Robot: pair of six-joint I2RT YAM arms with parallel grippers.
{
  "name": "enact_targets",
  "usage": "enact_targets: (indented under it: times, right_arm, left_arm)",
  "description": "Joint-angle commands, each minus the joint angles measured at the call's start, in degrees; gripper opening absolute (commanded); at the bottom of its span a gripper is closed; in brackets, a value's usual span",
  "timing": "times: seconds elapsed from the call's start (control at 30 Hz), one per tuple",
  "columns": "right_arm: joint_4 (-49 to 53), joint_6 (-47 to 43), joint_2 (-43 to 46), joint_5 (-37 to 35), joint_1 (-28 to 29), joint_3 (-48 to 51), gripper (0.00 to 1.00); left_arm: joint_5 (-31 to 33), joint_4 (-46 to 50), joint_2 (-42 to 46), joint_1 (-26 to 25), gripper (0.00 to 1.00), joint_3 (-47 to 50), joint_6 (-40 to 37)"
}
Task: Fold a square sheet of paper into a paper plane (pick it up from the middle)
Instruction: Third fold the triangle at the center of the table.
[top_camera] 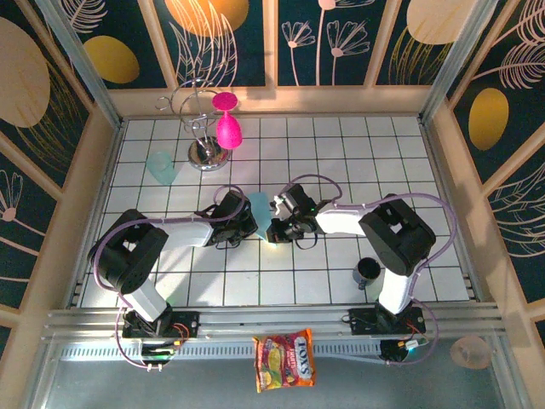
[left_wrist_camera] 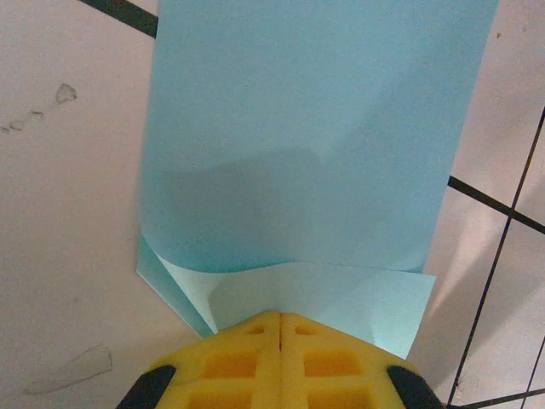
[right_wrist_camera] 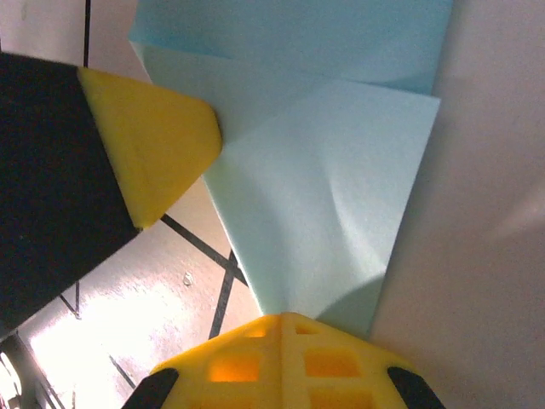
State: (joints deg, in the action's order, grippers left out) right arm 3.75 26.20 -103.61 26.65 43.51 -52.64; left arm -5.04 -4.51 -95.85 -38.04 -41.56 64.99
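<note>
— Left gripper [left_wrist_camera: 279, 319], closest in: what's it doing?
— Clenched on the near edge of the square sheet of paper [left_wrist_camera: 315, 128], which runs out to twelve o'clock, over mid-worktop [top_camera: 341, 153]. Right gripper [right_wrist_camera: 281, 322] is pinched on the same end, just beside it.
— Which step?
— Early creasing, I'd judge: flaps are turned over, no dart yet. Next calls for laying it flat and pressing the crease.
</note>
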Motion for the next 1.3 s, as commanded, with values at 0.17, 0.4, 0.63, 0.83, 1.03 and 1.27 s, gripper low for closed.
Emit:
enact_targets:
  times: [0.17,0.4,0.63,0.83,1.03,1.27]
  right_arm:
    - [4.13,-1.47,0.31,-1.95,0.26,2.8,0.04]
    - [4.71,-2.18,1.33,-2.43,0.26,3.64,0.04]
    - [5.98,-3.02,4.23,-2.22,0.29,5.79,0.05]
    - [6.74,-2.74,3.24,-4.49,0.1,6.11,0.05]
    - [2.89,-1.69,10.27,-3.46,0.0,5.35,0.06]
    - [0.2,0.15,7.4,-2.05,0.18,1.34,0.04]
  left_arm:
    - [1.21,3.1,-1.73,-0.02,0.06,0.91,0.04]
    - [1.43,3.2,-1.99,-0.07,0.06,0.91,-0.08]
    - [1.43,3.2,-1.97,-0.08,0.05,0.65,-0.3]
    - [1.08,2.93,-1.99,-0.04,0.05,0.43,-0.65]
    - [0.75,2.76,-1.99,-0.09,0.05,0.26,-0.9]
    - [0.63,2.93,-2.02,-0.06,0.05,-0.23,-1.05]
